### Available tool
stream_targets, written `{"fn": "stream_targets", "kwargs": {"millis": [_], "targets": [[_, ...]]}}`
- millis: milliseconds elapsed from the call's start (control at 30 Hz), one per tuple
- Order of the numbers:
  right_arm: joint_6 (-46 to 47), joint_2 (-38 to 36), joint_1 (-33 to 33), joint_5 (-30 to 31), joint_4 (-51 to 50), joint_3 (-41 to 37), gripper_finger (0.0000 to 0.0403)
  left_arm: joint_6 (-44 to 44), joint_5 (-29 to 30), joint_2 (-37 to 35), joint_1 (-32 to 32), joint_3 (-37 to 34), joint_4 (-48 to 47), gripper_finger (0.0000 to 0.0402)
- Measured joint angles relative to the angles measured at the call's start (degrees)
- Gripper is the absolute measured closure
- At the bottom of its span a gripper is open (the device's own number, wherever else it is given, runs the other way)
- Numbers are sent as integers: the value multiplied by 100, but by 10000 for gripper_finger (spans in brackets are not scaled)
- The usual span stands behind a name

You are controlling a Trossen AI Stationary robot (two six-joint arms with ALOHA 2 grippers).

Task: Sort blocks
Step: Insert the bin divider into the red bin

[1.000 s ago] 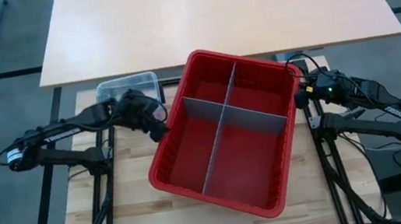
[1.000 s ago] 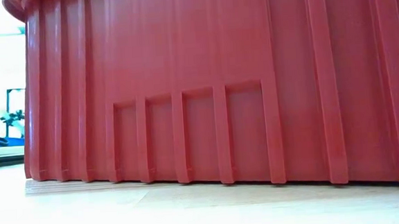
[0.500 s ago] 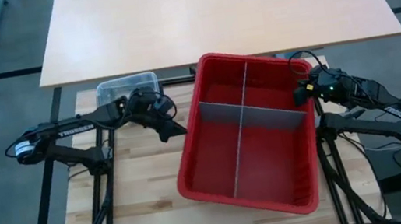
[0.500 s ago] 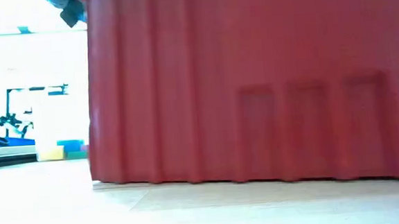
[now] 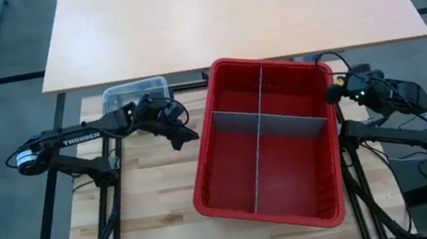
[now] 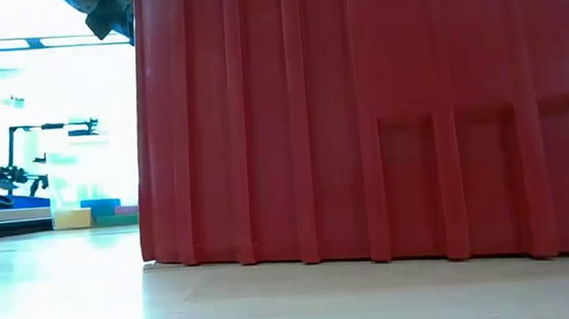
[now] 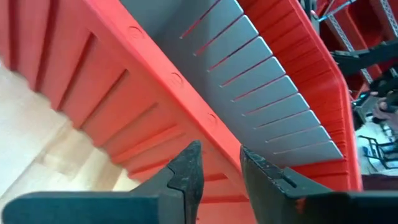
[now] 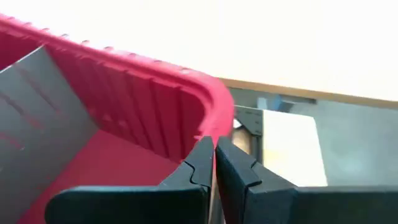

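A red bin [image 5: 204,171] with grey slotted dividers [image 5: 262,154] stands on the wooden table and fills most of the low view with its ribbed wall [image 6: 362,125]. My left gripper [image 5: 192,136] is at the bin's left rim, part open. My right gripper [image 5: 330,93] is shut and sits just outside the bin's far right corner [image 8: 217,118]. No blocks show in the bin. Small yellow and blue shapes [image 6: 85,213] lie far off at the left of the low view; whether they are blocks I cannot tell. My left gripper [image 7: 221,163] has its two fingers just outside the bin's left rim [image 7: 227,146]. The fingers come slanting down from the table's left. The bin stands flat on the table. My right gripper [image 8: 214,152] has its shut fingertips right by the rim's corner; I cannot tell whether they touch it.
A small clear plastic tub [image 5: 136,90] stands at the table's far left, behind my left arm. A large light tabletop [image 5: 224,17] lies beyond the far edge. Bare wood shows left of the bin and along the near edge [image 5: 152,220].
The red bin has slid toward the table's right edge and turned, so its sides now run less askew to the table. My left gripper has gone right along with its left rim. My right gripper has shifted a little toward the right and far edges, staying shut.
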State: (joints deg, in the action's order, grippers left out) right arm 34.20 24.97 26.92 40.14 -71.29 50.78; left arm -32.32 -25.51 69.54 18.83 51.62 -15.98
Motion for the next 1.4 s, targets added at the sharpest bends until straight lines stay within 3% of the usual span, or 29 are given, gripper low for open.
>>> {"fn": "stream_targets", "kwargs": {"millis": [233,500,767,1167,1400], "targets": [[991,0,0,56,-945,2,403,9,70,-2,2,0,-43,300],[1278,26,0,-516,-825,-269,403,7,91,-2,2,0,-40,306],[962,169,6,-783,377,-582,403,-49,-33,-4,-2,0,-40,322],[161,1215,2,-912,1724,-596,403,-148,-198,-9,-42,0,33,323],[-100,1576,-2,-1149,2329,-607,403,-114,-155,67,-40,0,578,322]]}}
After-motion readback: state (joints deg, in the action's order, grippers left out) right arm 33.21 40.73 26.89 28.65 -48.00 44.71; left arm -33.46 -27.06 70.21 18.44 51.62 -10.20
